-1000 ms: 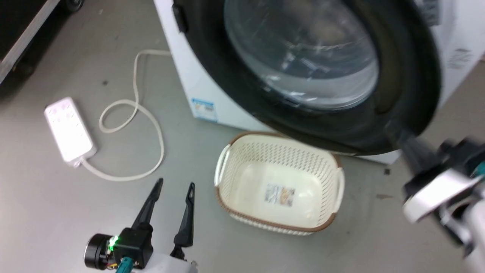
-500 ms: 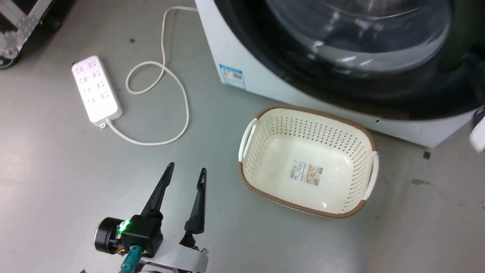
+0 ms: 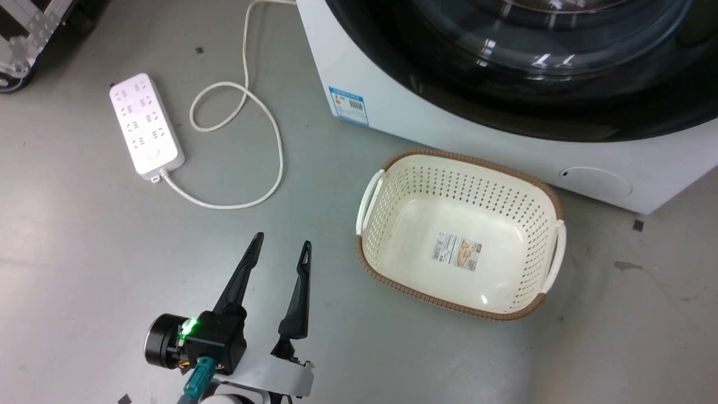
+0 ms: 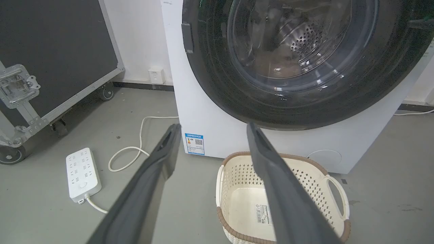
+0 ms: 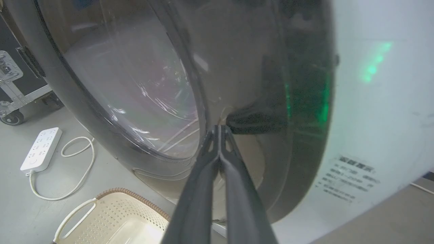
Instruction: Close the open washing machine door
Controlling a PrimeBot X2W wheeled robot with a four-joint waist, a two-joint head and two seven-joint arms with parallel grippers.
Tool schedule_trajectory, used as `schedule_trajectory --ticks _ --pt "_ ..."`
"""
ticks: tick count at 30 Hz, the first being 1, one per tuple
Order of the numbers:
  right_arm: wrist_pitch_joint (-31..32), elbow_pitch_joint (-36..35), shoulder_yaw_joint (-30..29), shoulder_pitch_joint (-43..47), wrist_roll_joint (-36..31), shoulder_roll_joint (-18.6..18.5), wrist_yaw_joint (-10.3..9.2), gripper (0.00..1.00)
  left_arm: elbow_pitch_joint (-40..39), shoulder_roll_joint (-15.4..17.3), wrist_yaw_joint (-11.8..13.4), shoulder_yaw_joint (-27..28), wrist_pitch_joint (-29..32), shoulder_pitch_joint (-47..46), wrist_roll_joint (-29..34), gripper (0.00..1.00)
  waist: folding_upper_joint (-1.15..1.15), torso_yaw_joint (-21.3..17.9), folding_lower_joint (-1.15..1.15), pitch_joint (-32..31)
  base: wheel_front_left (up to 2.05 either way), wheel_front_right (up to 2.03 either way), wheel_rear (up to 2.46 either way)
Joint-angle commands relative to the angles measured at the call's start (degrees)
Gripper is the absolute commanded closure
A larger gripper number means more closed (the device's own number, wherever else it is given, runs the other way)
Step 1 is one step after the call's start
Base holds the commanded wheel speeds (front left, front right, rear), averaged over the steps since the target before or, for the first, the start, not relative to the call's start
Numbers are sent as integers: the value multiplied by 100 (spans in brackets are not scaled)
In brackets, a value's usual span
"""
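Sitting just before washing machine (image 3: 426, 132): laundry basket (image 3: 405, 191); power strip (image 3: 147, 126) farther left.

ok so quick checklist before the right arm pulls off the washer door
1. Washing machine door flush with the washing machine front: ok.
2. Door latched: cannot tell.
3. Right gripper shut, tips on the door's dark frame: ok.
4. Left gripper open, empty, apart from the basket: ok.
5. Basket below the door, not touching it: ok.

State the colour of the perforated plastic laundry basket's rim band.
The rim band is brown, on the cream perforated basket; clearest in the head view.
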Motion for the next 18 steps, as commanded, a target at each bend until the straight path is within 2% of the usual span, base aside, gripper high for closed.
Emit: schedule_trajectory --ticks 1,5,6,7,13,18 --pt "-89 83 -52 -156 -7 -38 -57 100 15 -9 44 0 -25 -74 8 0 -1 -39 0 -65 0 0 0" --pt "-286 249 59 2 89 81 -57 100 71 -11 24 41 -25 -39 10 0 -1 -137 0 -304 0 0 0" --pt "-391 257 92 75 99 102 -57 58 86 -12 14 66 -25 -19 10 0 -1 -171 0 -390 0 0 0" --pt "-500 271 123 178 127 158 -57 0 100 -12 7 103 -25 7 9 0 -1 -220 0 -506 0 0 0" --pt "-1056 -21 358 1018 115 462 -57 0 203 43 -93 320 -25 242 -6 0 -1 -564 0 -1129 0 0 0" --pt "-1234 -802 91 2073 -468 786 -57 0 339 91 -177 522 -25 494 -105 0 -1 -907 0 -1607 0 0 0"
